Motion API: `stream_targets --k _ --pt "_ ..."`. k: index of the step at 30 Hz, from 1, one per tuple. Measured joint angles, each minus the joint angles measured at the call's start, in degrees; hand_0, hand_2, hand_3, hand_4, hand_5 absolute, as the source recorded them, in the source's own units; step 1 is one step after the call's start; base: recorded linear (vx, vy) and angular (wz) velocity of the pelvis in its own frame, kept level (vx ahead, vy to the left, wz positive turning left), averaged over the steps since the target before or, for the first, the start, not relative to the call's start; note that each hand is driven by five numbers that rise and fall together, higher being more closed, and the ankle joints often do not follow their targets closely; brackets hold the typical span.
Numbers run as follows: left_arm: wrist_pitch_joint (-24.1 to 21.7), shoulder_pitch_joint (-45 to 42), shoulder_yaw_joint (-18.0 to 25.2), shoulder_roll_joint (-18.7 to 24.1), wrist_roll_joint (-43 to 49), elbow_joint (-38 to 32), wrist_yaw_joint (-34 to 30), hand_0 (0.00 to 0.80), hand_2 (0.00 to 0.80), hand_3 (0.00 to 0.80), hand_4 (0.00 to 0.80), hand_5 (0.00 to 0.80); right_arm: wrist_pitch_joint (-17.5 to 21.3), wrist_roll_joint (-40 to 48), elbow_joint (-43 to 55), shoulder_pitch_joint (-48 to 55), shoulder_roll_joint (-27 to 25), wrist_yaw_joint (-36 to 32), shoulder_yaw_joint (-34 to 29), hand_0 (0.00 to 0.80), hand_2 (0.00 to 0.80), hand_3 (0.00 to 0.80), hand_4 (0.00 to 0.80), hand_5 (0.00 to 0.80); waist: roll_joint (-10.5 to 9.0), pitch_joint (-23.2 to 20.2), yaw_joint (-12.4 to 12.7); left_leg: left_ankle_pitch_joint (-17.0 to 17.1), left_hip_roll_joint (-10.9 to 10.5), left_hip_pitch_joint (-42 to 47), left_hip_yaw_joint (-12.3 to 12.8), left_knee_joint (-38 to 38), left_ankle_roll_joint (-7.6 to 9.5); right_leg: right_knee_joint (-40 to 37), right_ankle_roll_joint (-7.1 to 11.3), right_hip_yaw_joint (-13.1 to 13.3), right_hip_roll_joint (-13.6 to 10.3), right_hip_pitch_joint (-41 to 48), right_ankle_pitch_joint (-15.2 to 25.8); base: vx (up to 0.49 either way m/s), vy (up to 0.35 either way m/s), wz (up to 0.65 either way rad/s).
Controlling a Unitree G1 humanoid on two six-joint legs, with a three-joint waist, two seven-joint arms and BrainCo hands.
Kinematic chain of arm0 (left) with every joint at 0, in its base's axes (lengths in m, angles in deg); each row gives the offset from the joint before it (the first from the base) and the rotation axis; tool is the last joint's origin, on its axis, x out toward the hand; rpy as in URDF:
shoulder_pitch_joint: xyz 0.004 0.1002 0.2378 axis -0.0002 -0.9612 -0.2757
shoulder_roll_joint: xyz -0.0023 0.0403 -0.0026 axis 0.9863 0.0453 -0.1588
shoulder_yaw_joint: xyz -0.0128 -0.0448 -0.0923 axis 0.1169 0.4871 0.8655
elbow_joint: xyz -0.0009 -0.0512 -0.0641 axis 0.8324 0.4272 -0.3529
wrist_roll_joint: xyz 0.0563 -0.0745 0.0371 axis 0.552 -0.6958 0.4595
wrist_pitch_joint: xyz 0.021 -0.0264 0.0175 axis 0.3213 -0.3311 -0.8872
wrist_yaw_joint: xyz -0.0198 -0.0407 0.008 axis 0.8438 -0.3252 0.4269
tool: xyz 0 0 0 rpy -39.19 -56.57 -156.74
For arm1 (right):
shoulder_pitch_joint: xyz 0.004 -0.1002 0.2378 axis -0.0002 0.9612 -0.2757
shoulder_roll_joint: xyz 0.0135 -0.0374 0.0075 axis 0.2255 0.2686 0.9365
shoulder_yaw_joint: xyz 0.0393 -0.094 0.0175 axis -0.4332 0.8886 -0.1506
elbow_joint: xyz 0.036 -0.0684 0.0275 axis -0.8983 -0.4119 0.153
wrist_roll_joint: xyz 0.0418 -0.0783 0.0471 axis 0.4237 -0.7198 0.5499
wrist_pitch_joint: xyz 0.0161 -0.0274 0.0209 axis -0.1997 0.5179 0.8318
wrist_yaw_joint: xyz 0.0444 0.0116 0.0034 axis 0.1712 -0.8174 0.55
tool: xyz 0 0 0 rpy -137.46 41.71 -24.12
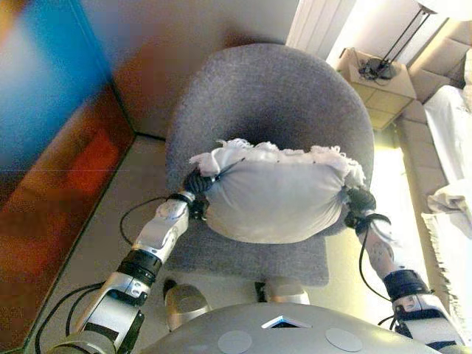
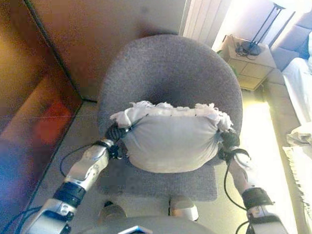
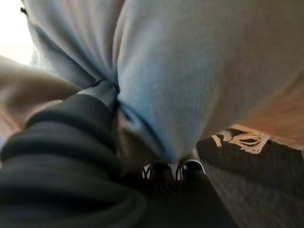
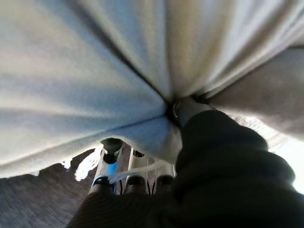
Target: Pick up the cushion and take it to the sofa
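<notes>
A white cushion [image 1: 274, 193] with a fringed far edge is held between my two hands just above the seat of a grey round armchair [image 1: 273, 96]. My left hand [image 1: 196, 183] presses into the cushion's left end, its thumb and fingers [image 3: 190, 167] curled into the cloth. My right hand [image 1: 358, 204] grips the right end, fingers [image 4: 135, 173] under the cushion and thumb dug into a fold. The cushion [image 3: 199, 71] fills both wrist views, with the fringe and chair seat below it. No sofa is clearly in view.
A wall and a dark wooden panel [image 1: 59, 184] stand to the left. A small bedside cabinet [image 1: 380, 85] with a lamp stands at the back right. White bedding [image 1: 453, 192] lies along the right edge.
</notes>
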Motion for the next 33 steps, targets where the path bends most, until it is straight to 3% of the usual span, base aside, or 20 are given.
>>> stream_targets --k 3,8,13,20,33 --pt "1.0 6.2 -0.6 1.0 0.0 0.0 1.7 0.8 0.8 0.8 0.8 0.8 0.1 4.6 -4.0 -8.5 0.1 2.4 0.1 0.8 0.8 0.8 0.8 0.8 -0.99 3.9 0.6 0.2 0.5 -6.6 -3.4 3.7 0.07 2.5 -0.32 -1.9 0.6 -4.4 -0.1 -0.169 -0.135 0.31" --pt "1.6 12.3 -2.9 1.4 -1.1 0.1 4.5 0.8 0.8 0.8 0.8 0.8 2.4 11.4 -10.5 -19.8 0.5 7.4 0.2 0.8 0.8 0.8 0.8 0.8 -0.84 8.1 3.3 0.1 -0.1 -12.3 -6.1 6.5 0.56 5.9 -0.08 -3.3 -0.1 -8.8 -0.8 -0.059 -0.062 0.18" --pt "1.4 16.8 -6.0 0.9 -1.7 1.7 8.8 0.8 0.8 0.8 0.8 0.8 3.5 11.7 -12.1 -24.0 0.3 9.8 0.1 0.8 0.8 0.8 0.8 0.8 -1.2 9.4 3.4 0.5 -0.6 -16.3 -6.7 7.9 1.11 7.1 0.24 -5.0 -0.9 -11.1 -1.2 -0.018 -0.042 0.19" --pt "-1.1 18.8 -4.7 -3.6 -13.6 2.6 18.0 0.8 0.8 0.8 0.8 0.8 2.1 10.6 -17.5 -31.1 -2.2 9.0 2.3 0.8 0.8 0.8 0.8 0.8 -1.55 12.4 4.2 0.8 -1.4 -18.3 -7.8 8.6 1.15 7.1 0.43 -5.9 -1.3 -12.1 -1.1 0.012 -0.058 0.06" --pt "-2.0 19.2 -5.5 -4.0 -14.6 2.5 18.2 0.8 0.8 0.8 0.8 0.8 -0.7 10.2 -26.0 -40.4 -3.8 8.5 3.9 0.8 0.8 0.8 0.8 0.8 -1.96 13.5 6.7 0.9 -1.7 -20.3 -9.7 9.2 1.15 6.1 0.45 -7.3 -1.1 -12.0 -1.1 0.014 -0.029 0.06"
